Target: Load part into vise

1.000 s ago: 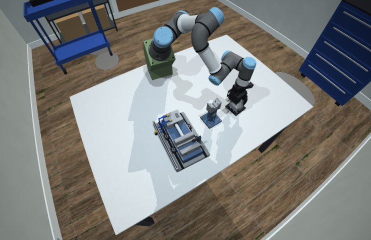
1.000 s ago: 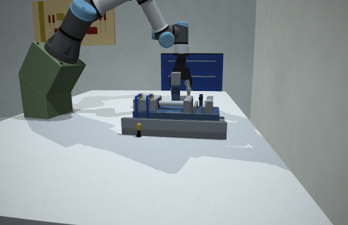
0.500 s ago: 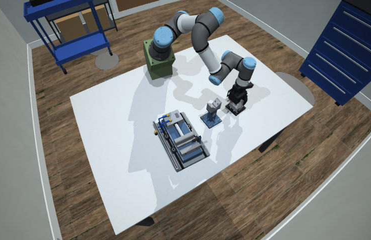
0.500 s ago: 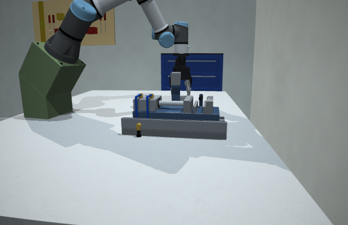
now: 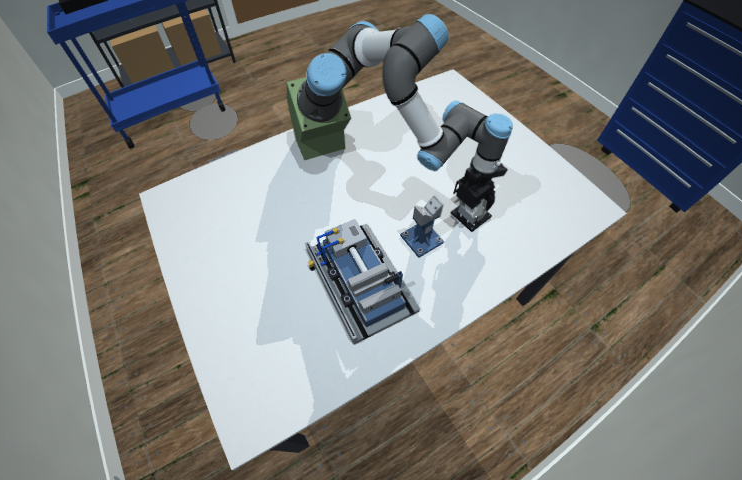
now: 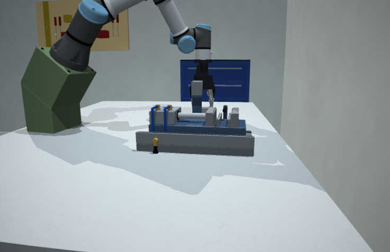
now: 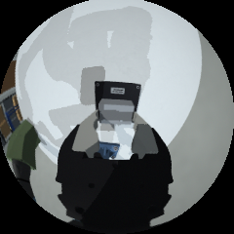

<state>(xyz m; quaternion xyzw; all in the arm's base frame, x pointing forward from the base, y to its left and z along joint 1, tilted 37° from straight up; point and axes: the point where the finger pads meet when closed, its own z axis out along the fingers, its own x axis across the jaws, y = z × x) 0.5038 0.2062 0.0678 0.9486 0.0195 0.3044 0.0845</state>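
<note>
Nearest the exterior camera, the open vise awaits its load; beyond stands the V-block. Farther back, the hand is clamped on the milled block, directly beneath its palm at the infeed plate. Fingers obscure its long axis; slot direction cannot be read.

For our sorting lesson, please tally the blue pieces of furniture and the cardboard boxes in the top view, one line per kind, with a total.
Blue carts: 1
Blue drawer cabinets: 1
Cardboard boxes: 2
Total: 4
</note>
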